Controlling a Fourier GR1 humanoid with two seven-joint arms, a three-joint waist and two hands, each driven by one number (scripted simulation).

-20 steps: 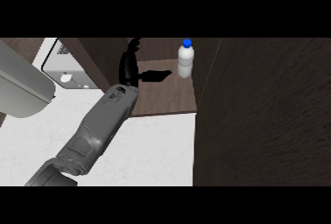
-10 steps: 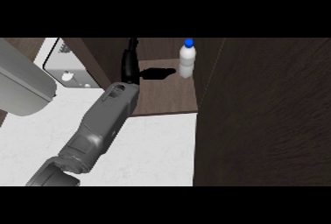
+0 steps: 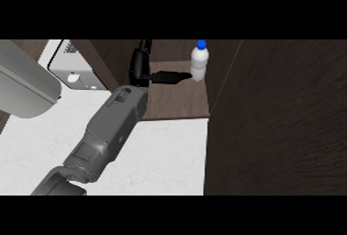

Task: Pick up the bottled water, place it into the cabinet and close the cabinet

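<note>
Black hand (image 3: 139, 69) partly cut off; bottled water (image 3: 199, 62) upright in cabinet (image 3: 177, 100).

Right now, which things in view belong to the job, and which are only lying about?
For the job:
- bottled water, standing inside the cabinet
- robot hand, just left of the bottle

Lying about:
- white appliance at the upper left
- grey rounded object at the left edge

The hand (image 3: 139, 62) shifts slightly right inside the cabinet (image 3: 177, 104). Its thumb (image 3: 169, 77) now stretches nearer the bottle (image 3: 198, 62), the tip almost at the bottle's lower part, where a wider gap showed before.
</note>
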